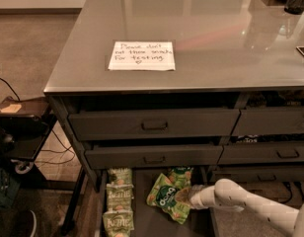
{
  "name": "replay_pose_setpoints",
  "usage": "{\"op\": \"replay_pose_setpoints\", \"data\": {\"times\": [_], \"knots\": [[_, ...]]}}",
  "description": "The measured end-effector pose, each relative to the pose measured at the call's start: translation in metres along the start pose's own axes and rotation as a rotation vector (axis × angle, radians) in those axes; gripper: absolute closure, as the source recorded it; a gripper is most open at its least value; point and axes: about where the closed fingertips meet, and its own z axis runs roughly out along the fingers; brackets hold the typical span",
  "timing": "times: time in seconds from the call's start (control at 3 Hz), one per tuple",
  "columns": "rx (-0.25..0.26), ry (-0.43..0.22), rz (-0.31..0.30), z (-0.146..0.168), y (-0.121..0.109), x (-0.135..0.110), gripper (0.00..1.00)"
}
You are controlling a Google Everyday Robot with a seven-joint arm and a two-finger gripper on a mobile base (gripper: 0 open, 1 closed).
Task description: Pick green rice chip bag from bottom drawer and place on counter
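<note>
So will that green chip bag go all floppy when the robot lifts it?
Probably a bit. The green rice chip bag looks crinkly and puffed, so it should bend and sag from wherever it is held. It likely weighs little for its size. The gripper sits at one edge of it in the bottom drawer, so the far end may droop.

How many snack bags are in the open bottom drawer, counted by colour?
Pale-green snack bags with white script: 3, in a column at the left of the dark grey metal bottom drawer.
Bright green crinkly rice chip bag with a dark round logo: 1, the gripper at its right edge.
Total: 5. A green patch behind it is another bag.
</note>
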Motion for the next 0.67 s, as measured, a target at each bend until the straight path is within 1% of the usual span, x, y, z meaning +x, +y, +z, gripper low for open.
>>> {"op": "replay_pose_setpoints", "data": {"times": [0.33,0.67], "knots": [[0.03,0.003,0.039,0.0078,-0.0032,0.0123,0.11],[0.046,0.011,0.06,0.0128,-0.0053,0.0216,0.13]]}}
